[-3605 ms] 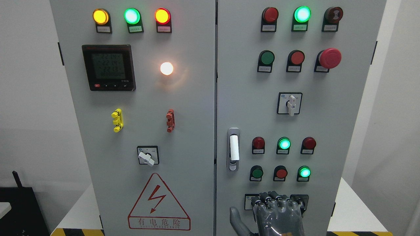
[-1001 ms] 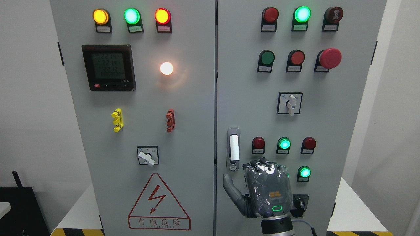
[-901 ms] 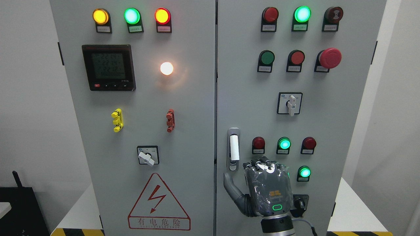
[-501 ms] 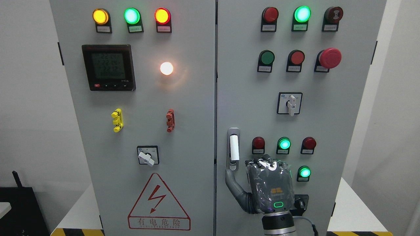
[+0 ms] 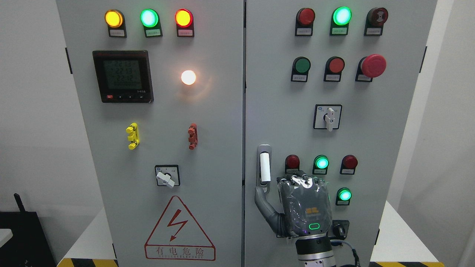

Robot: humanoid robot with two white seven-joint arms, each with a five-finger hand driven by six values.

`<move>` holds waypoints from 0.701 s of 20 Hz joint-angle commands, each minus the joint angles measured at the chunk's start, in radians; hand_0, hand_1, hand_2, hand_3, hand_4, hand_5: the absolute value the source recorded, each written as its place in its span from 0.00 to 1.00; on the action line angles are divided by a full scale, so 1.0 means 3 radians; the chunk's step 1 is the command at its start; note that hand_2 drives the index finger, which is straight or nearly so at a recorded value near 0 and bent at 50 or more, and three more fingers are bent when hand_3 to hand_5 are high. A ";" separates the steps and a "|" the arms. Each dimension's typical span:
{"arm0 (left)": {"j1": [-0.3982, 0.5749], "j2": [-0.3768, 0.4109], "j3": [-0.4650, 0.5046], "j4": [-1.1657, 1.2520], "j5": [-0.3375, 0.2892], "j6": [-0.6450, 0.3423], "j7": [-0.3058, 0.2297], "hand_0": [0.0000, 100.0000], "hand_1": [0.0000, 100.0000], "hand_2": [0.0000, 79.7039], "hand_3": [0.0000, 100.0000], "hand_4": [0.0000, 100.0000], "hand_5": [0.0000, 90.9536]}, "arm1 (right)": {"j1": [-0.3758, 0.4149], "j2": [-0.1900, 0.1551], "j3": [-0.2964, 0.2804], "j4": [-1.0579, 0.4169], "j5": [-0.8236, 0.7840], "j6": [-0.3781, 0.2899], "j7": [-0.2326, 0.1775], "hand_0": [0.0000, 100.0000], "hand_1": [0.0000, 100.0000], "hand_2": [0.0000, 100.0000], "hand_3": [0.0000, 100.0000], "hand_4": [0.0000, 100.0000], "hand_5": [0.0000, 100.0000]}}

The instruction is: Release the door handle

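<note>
1. The door handle (image 5: 264, 167) is a white bar in a grey metal recess, upright, at the left edge of the right cabinet door (image 5: 282, 111), in the lower middle of the frame.
2. The right hand (image 5: 302, 207) comes up from the bottom edge, just right of and below the handle, back toward the camera.
3. Its fingers are curled at the top and the thumb (image 5: 261, 202) points up beneath the handle; whether the thumb touches it I cannot tell.

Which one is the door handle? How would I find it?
Look at the right door of the big grey cabinet, along its left edge near the middle seam. Partway down sits the door handle, a tall white bar in a silver frame. The round things to its right are buttons and lights.
</note>
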 commanded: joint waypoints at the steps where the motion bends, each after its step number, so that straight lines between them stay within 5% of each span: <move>1: -0.0010 0.0000 0.0005 0.0031 0.0000 -0.0001 0.0000 0.12 0.39 0.00 0.00 0.00 0.00 | -0.0029 0.0005 -0.0003 0.0036 -0.0002 0.0001 0.0013 0.44 0.01 0.94 1.00 0.89 0.95; 14: -0.0010 0.0000 0.0005 0.0031 0.0000 -0.0001 0.0000 0.12 0.39 0.00 0.00 0.00 0.00 | -0.0075 0.0005 -0.0003 0.0077 -0.0002 0.0006 0.0013 0.44 0.01 0.94 1.00 0.89 0.95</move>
